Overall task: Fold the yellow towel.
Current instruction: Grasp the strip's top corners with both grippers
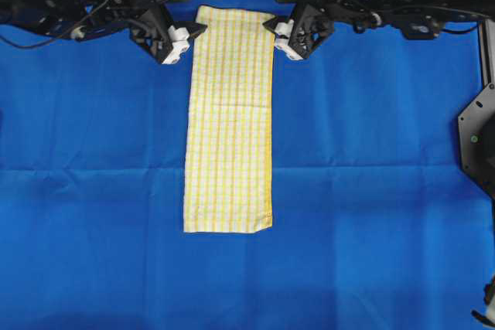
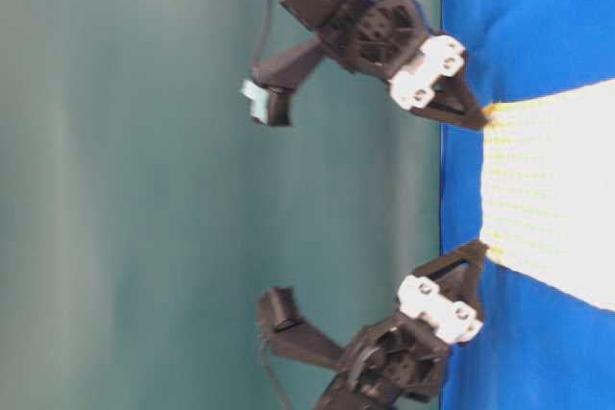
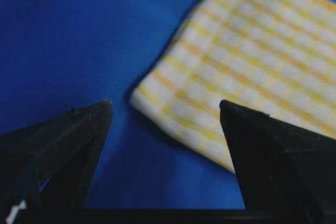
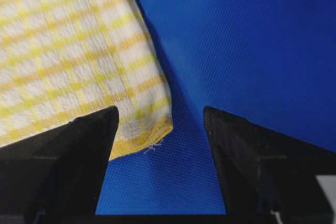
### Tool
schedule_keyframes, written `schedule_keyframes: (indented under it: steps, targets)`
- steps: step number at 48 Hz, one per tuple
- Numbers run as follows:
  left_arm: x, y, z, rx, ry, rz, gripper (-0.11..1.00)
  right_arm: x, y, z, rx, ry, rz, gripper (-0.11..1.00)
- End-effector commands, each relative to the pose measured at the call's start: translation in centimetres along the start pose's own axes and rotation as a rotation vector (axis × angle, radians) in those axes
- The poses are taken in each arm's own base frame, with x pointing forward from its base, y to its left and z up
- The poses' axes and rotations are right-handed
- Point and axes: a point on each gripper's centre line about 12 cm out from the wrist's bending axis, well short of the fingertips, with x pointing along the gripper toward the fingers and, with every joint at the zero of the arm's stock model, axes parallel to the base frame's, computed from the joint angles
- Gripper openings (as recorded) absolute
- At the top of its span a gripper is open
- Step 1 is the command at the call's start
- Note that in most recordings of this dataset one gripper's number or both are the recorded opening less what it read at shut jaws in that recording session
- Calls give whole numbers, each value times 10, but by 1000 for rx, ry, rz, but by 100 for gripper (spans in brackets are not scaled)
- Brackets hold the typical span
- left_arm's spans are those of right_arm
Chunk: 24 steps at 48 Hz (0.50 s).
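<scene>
yellow towel flat, far corners flanked, grippers parted

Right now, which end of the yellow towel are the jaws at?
The short end at the top of the overhead view: the left gripper and right gripper flank the yellow towel there, jaws open. The bottom end lies untouched.

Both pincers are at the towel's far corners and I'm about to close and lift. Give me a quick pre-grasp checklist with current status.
1. Left pincer open: ok.
2. Right pincer open: ok.
3. Yellow towel lying flat as a long strip on the blue cloth: ok.
4. Towel corner between the left fingers: ok.
5. Towel corner between the right fingers: ok, near one finger.
6. Fingers low enough to catch only the towel: cannot tell.
</scene>
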Motion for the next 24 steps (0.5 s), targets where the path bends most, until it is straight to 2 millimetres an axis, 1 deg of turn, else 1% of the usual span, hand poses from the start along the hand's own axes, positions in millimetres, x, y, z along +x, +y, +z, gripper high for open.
schedule_keyframes:
  steps: [1,10,12,14,16,20,22,24]
  targets:
    - [6,6,10,-7,-37,12,78,2,-1,13,18,-34,-2,68]
    - [20,12,9,-16,-31,25,73,14,-5,11,48,-17,-12,65]
    - [22,12,9,-16,-26,25,70,15,-5,10,46,-14,-12,61]
    - [25,12,6,-16,-19,25,66,16,-5,9,45,-11,-12,55]
    - [28,12,5,-15,-14,24,56,16,-6,9,46,-9,-14,47]
    - [34,8,0,-9,3,18,36,16,-6,9,41,-9,-14,22]
    - [36,6,-1,-6,9,12,24,16,-6,9,41,-11,-14,12]
    - [37,5,-2,-5,17,11,14,16,-6,9,41,-14,-14,5]
